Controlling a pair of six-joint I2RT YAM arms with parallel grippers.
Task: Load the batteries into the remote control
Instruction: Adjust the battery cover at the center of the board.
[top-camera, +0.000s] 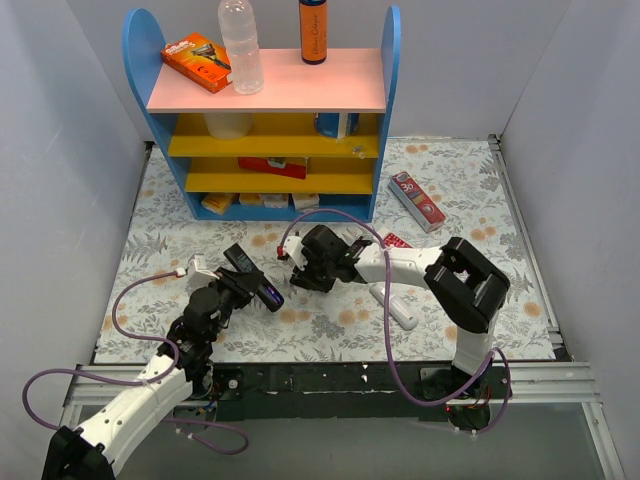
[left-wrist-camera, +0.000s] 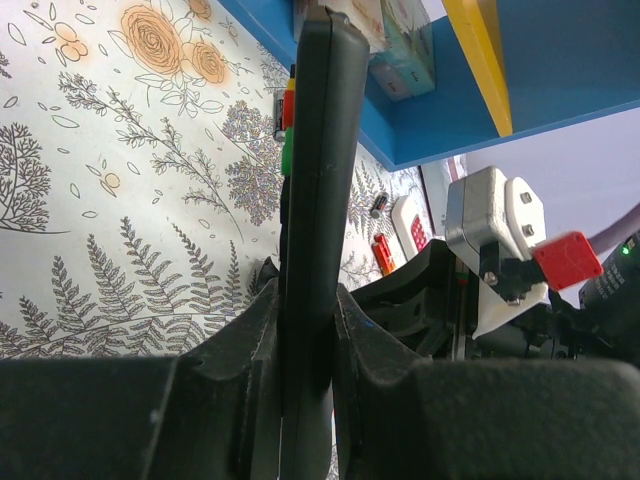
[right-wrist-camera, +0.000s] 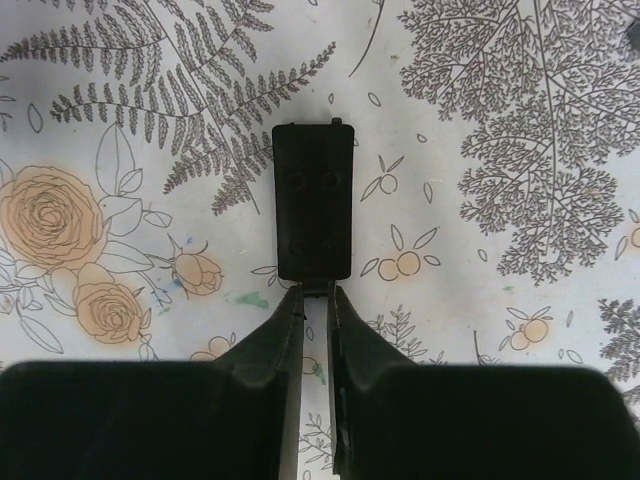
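My left gripper (left-wrist-camera: 308, 340) is shut on a black remote control (left-wrist-camera: 315, 170) and holds it on edge above the floral mat; in the top view the remote (top-camera: 250, 277) is at centre left. My right gripper (right-wrist-camera: 316, 292) is nearly closed, its tips pinching the end tab of a black rectangular battery cover (right-wrist-camera: 314, 200) over the mat; the gripper is beside the remote in the top view (top-camera: 308, 268). In the left wrist view, a red-orange battery (left-wrist-camera: 383, 254) and a dark battery (left-wrist-camera: 378, 205) lie on the mat beyond the remote.
A blue shelf unit (top-camera: 270, 110) with a pink top stands at the back, holding a bottle, an orange box and small packs. A long red-and-white box (top-camera: 417, 201) lies at the right. A white stick-like object (top-camera: 392, 306) lies by the right arm.
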